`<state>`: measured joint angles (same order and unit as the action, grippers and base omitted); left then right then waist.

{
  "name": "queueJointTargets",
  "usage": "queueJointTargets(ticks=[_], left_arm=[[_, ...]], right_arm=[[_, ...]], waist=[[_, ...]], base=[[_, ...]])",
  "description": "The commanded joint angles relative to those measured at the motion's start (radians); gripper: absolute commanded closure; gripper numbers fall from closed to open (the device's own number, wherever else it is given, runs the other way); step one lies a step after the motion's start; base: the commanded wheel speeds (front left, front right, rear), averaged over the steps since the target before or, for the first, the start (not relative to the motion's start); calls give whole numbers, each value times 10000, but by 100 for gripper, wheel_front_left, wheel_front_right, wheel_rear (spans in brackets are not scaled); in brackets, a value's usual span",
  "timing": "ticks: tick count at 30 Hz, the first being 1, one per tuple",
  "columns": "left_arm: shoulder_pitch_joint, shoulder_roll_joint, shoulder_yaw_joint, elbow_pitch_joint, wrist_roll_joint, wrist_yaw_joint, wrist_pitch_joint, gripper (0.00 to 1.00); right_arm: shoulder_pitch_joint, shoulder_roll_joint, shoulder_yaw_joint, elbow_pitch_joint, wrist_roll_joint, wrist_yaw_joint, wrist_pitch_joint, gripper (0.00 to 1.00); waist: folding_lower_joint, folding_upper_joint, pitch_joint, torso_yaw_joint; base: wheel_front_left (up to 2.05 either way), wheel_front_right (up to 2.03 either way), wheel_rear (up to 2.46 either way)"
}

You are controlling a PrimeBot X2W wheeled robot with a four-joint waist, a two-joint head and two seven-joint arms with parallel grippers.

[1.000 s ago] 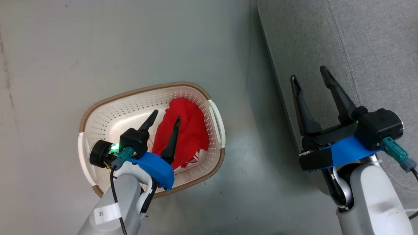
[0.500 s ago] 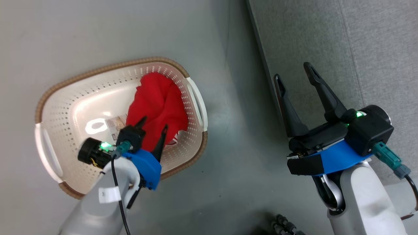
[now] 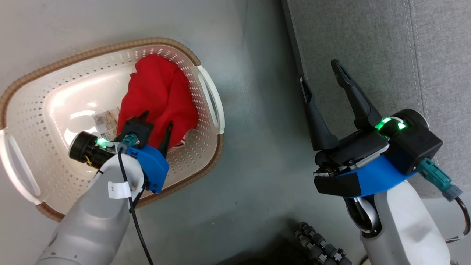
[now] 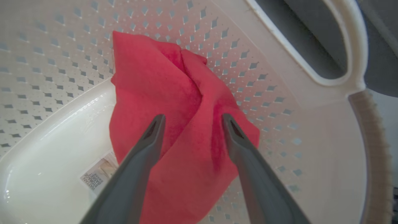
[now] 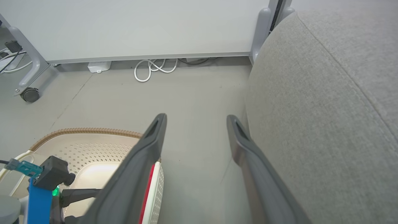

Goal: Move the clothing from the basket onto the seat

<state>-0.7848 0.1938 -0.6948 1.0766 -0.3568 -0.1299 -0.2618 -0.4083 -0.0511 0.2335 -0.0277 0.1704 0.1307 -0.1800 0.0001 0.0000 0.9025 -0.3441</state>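
Clothing [image 4: 155, 87] under spread left pincer [image 4: 192, 116]; right pincer [image 5: 196, 117] spread, its wrist view showing cable [image 5: 155, 67].

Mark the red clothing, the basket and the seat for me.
clothing [image 4: 155, 90], left wrist view, on its upper fold.
basket [image 3: 44, 95], head view, on its perforated side wall.
seat [image 5: 326, 109], right wrist view, on its grey upholstery.

A lab: wheeled partition [image 5: 140, 28], loose floor cables [image 5: 154, 69].

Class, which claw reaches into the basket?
The left claw: open, poised over the red clothing in the basket; the right claw hangs outside, by the seat.
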Motion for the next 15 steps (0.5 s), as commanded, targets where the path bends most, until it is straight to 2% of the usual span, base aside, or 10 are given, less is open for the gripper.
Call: queueJointTargets(ticks=[1, 15], left_arm=[[-264, 76, -51, 275, -39, -10, -48, 0], [-794, -205, -269, 1562, -286, -10, 119, 0]], right_arm=[[-187, 13, 60, -1, 91, 1, -100, 0], [-295, 12, 256, 223, 313, 1, -386, 0]], waist=[[-1, 0, 154, -78], [-1, 0, 419, -264]], base=[[0, 0, 0], [0, 0, 0]])
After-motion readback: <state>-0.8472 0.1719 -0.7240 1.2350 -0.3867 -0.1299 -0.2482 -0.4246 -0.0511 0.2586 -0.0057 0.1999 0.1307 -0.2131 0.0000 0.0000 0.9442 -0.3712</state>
